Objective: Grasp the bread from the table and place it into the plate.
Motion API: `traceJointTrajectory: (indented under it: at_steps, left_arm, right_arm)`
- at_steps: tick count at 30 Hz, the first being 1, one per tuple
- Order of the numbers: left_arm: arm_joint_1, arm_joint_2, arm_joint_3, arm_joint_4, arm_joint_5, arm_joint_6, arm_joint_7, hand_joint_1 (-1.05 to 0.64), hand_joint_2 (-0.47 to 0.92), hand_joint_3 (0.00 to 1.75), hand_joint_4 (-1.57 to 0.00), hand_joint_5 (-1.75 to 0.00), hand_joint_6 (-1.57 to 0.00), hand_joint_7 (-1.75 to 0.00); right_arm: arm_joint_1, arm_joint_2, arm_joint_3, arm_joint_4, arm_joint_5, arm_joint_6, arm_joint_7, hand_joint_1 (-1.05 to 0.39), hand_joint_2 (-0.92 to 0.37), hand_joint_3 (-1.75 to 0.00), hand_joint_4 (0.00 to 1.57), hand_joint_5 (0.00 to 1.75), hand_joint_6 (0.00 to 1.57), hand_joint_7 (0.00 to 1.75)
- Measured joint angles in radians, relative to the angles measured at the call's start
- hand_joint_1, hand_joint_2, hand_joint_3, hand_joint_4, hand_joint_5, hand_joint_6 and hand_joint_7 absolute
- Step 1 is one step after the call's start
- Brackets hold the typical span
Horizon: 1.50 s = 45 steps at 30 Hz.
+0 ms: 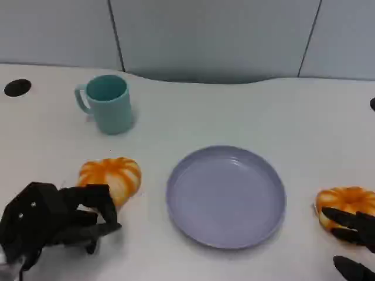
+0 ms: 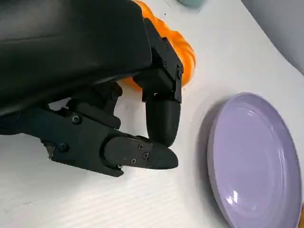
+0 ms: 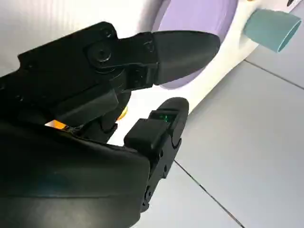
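Note:
Two orange pumpkin-shaped breads lie on the white table. The left bread [image 1: 111, 175] [image 2: 183, 52] sits left of the purple plate [image 1: 225, 196] [image 2: 251, 156], and the right bread [image 1: 347, 202] sits to the plate's right. My left hand [image 1: 55, 219] [image 2: 95, 95] is at the near side of the left bread, fingers closed, their tips at its edge, holding nothing. My right hand [image 1: 354, 237] [image 3: 104, 95] reaches over the near side of the right bread with fingers apart. A sliver of orange bread [image 3: 59, 124] shows behind those fingers. The plate [image 3: 199, 14] has nothing on it.
A teal cup [image 1: 105, 102] [image 3: 268, 28] stands at the back left, beyond the left bread. A black round hole [image 1: 17, 88] marks the table's far left. A grey wall runs behind the table's curved back edge.

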Motion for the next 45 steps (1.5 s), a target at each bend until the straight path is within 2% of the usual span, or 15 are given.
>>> traceJointTrajectory:
  at_steps: [12,34,37,40,42,43,44,45]
  left_arm:
    - [0.001,0.0,0.0,-0.023,-0.001,0.033,0.0,-0.46,0.92,0.22,-0.76,-1.75,-0.64,-1.59]
    - [0.001,0.0,0.0,-0.014,0.001,0.014,0.0,-0.49,0.92,0.22,-0.76,-1.75,-0.66,-1.58]
    - [0.006,-0.004,0.007,0.007,0.001,-0.041,0.022,-0.5,0.92,0.21,-0.74,-1.75,-0.62,-1.61]
    - [0.036,-0.023,0.0,0.021,0.082,-0.187,0.153,-0.53,0.92,0.18,-0.59,-1.75,-0.41,-1.65]
    - [0.049,-0.01,-0.033,-0.013,0.24,-0.265,0.311,-0.51,0.92,0.12,-0.49,-1.75,-0.35,-1.55]
    - [0.053,0.005,-0.053,-0.037,0.324,-0.292,0.392,-0.49,0.9,0.07,-0.47,-1.67,-0.4,-1.36]
    - [0.052,0.02,-0.071,-0.053,0.395,-0.314,0.461,-0.49,0.89,0.03,-0.47,-1.52,-0.47,-1.05]
    - [0.049,0.039,-0.091,-0.065,0.467,-0.33,0.536,-0.49,0.88,0.02,-0.45,-1.46,-0.5,-0.86]
  right_arm:
    - [0.0,-0.001,0.0,-0.001,0.0,0.0,0.0,-0.38,-0.92,-0.39,0.92,0.0,0.77,0.0]
    - [0.003,-0.001,0.0,-0.009,0.001,0.011,0.0,-0.37,-0.92,-0.38,0.92,0.0,0.77,0.0]
    - [0.0,-0.001,0.0,-0.005,0.0,0.004,0.0,-0.38,-0.92,-0.39,0.91,0.0,0.77,0.0]
    - [-0.001,-0.001,0.0,-0.002,-0.001,0.003,-0.001,-0.38,-0.92,-0.38,0.9,0.0,0.77,0.0]
    - [-0.001,0.0,0.001,-0.002,0.0,0.003,-0.001,-0.37,-0.92,-0.38,0.91,0.01,0.77,0.0]
    - [-0.002,0.0,0.002,-0.003,0.0,0.005,-0.001,-0.38,-0.92,-0.38,0.91,0.01,0.77,0.0]
    - [-0.002,0.0,0.002,-0.004,0.0,0.005,-0.001,-0.38,-0.92,-0.38,0.91,0.01,0.77,0.0]
    - [-0.002,0.0,0.002,-0.004,0.0,0.005,-0.001,-0.38,-0.92,-0.38,0.91,0.01,0.77,0.0]
